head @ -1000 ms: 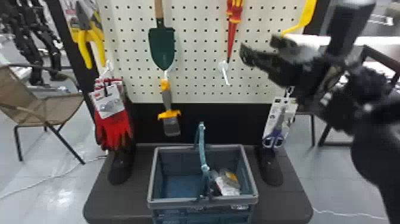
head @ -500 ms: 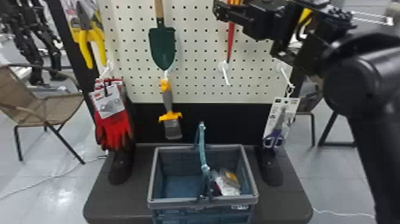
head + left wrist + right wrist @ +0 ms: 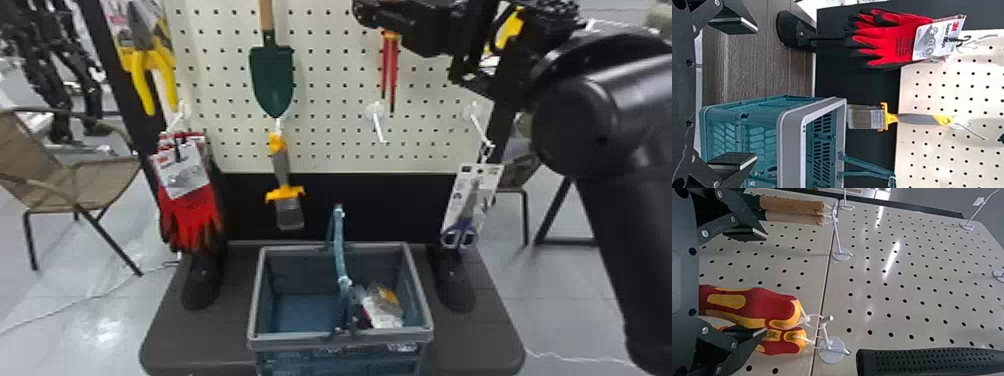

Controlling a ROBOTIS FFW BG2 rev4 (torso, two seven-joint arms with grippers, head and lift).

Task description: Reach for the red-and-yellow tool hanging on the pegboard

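Red-and-yellow tool (image 3: 389,70) hangs near the right claw (image 3: 367,13), spread wide; the basket (image 3: 290,342) holds packaged items (image 3: 384,312).

Off-white flat pegboard (image 3: 330,145): rows of black holes
Two red-and-yellow rounded plastic tool handles (image 3: 773,299): yellow patches on red
Green pointed metal trowel (image 3: 271,75), board's top edge: tan wooden handle
Red-and-black fabric gloves (image 3: 891,39), board's lower left corner: black fingertips
Yellow-and-grey flat brush (image 3: 914,118), board's bottom edge: grey handle, yellow collar
Teal rectangular plastic basket (image 3: 300,341), table's (image 3: 210,350) front edge: grey rim
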